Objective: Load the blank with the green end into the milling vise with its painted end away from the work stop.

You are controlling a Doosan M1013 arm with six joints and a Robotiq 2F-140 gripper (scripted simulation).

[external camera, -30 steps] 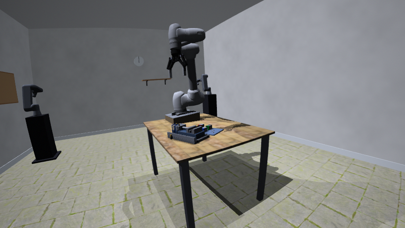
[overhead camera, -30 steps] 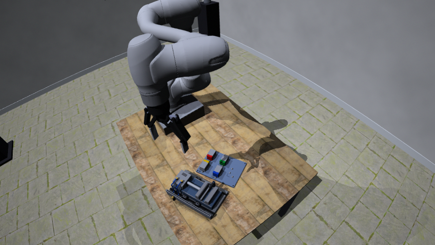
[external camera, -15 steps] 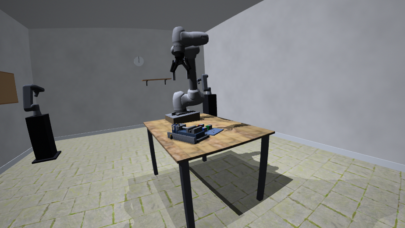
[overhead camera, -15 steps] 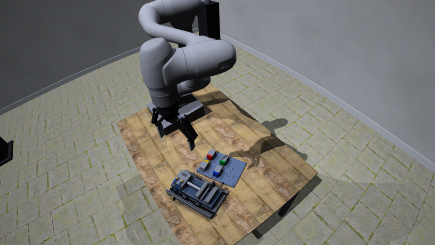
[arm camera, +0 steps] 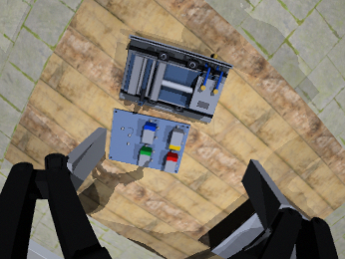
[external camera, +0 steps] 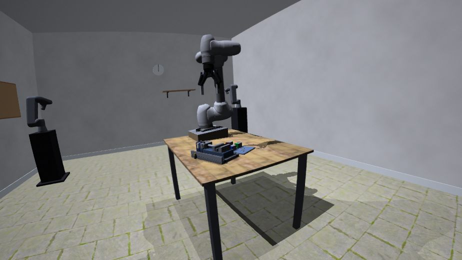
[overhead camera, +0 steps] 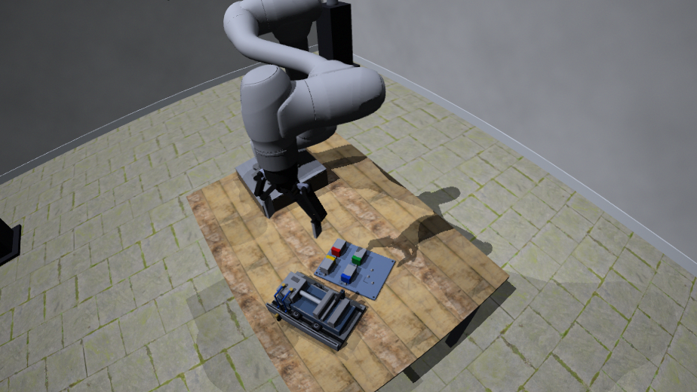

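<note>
"Green-ended blank [overhead camera: 360,253] [external camera: 238,145] [arm camera: 145,158]: state its location and the end effector [overhead camera: 292,224] [external camera: 209,93] [arm camera: 177,156] condition."

"Location: on the infeed plate [overhead camera: 382,273] [external camera: 248,149] [arm camera: 120,144], with the milling vise [overhead camera: 323,301] [external camera: 206,155] [arm camera: 200,102] between the plate and the nearest long edge of the surface [overhead camera: 414,350] [external camera: 268,161] [arm camera: 214,169]. End effector: fingers wide apart, nothing held, well above the plate. Step, as judged: approach for the pick."

"Specify the approach."

"Centre over the blank, align the fingers with its long sides, then descend vertically. Before entering, narrow the opening to suit the gaps; fully spread fingers could strike the red-ended blank [overhead camera: 337,247] [arm camera: 171,161] alongside. Keep clear of the blue-ended blank [overhead camera: 348,274] [arm camera: 149,133], which lies off the green end."

"Grip and orientation?"

"Grip square, high enough that the fingertips should clear the vise jaws at seating. Lift straight up before traversing. The green end already points toward the vise, so only a modest turn should be needed to keep paint away from the work stop."
</note>
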